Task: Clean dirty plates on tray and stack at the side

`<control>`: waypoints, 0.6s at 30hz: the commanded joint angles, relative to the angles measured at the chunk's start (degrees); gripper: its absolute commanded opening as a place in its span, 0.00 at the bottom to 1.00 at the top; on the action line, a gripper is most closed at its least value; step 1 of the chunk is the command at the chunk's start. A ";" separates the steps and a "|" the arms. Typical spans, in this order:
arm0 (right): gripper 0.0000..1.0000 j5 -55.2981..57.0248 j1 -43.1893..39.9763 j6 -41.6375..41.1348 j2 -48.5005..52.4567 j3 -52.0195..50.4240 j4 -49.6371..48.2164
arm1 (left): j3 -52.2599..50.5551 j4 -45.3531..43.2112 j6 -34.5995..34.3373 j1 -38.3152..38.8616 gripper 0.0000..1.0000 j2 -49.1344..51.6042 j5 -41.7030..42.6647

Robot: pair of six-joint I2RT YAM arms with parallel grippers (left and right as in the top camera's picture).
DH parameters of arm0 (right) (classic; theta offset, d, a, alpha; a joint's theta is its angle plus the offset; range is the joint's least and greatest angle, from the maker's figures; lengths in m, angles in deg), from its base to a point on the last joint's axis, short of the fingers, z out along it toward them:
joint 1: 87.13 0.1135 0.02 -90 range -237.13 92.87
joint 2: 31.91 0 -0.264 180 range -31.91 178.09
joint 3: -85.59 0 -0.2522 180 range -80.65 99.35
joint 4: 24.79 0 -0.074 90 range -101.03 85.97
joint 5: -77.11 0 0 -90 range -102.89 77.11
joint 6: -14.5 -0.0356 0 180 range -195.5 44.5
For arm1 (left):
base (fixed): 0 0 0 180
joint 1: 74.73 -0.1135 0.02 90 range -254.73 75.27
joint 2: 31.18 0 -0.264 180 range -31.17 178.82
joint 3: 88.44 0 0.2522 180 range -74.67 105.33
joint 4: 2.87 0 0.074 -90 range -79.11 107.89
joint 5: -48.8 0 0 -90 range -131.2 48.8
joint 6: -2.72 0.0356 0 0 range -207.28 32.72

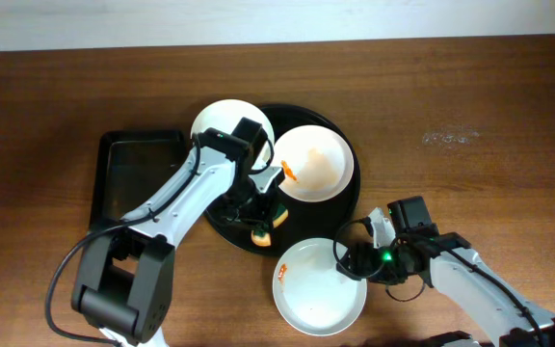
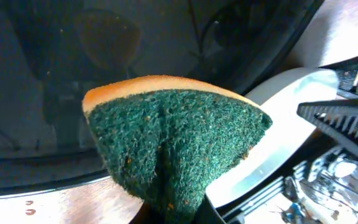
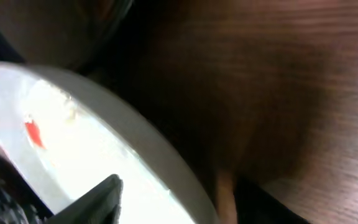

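Observation:
The round black tray [image 1: 340,207] holds a white plate [image 1: 313,162] with an orange smear. A second plate [image 1: 227,123] overlaps the tray's upper-left rim. A third plate [image 1: 311,289] with a small orange smear at its left edge lies on the table below the tray. My left gripper [image 1: 261,214] hangs over the tray's lower part, shut on a green and orange sponge [image 1: 263,231] [image 2: 173,143]. My right gripper [image 1: 350,260] [image 3: 179,205] is at the third plate's right rim [image 3: 73,143]. One finger [image 3: 98,199] is over the plate's inside and the other outside the rim, with a gap showing.
A smaller rectangular black tray [image 1: 138,173] lies left of the round one, under the left arm. In the left wrist view the round tray [image 2: 42,93] fills the background, with the third plate [image 2: 278,124] and my right arm's hardware at the right. Bare wood spreads right.

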 commanded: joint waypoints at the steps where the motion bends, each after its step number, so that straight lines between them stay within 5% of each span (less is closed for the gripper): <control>1: 0.43 0.94 -0.26 -1.11 0.33 -1.31 0.00 | 0.09 -0.83 0.66 0.52 0.01 -1.29 -2.40; 2: 0.30 0.94 -0.26 -1.11 0.33 -1.31 0.00 | 0.09 -1.40 0.66 0.52 0.01 -1.29 -2.38; 4: 0.24 0.92 -0.26 -1.14 0.33 -1.31 0.00 | 0.09 -2.60 0.66 0.52 0.01 -1.29 -2.38; 6: 0.04 0.94 -0.28 -1.14 0.31 -0.72 0.00 | 0.11 -2.75 0.68 0.52 0.01 -1.29 -2.36; 9: 0.04 1.77 -0.26 -1.11 0.31 6.14 1.18 | 0.26 -4.74 0.68 0.42 0.01 -1.29 -2.36; 14: 0.04 20.37 -0.26 0.02 0.31 24.33 9.92 | 4.28 -5.11 0.63 -0.42 0.02 -2.16 -2.38; 18: 0.04 28.00 -0.26 0.98 0.87 27.08 8.44 | 8.20 -5.35 -0.87 -3.13 0.07 -2.36 -2.38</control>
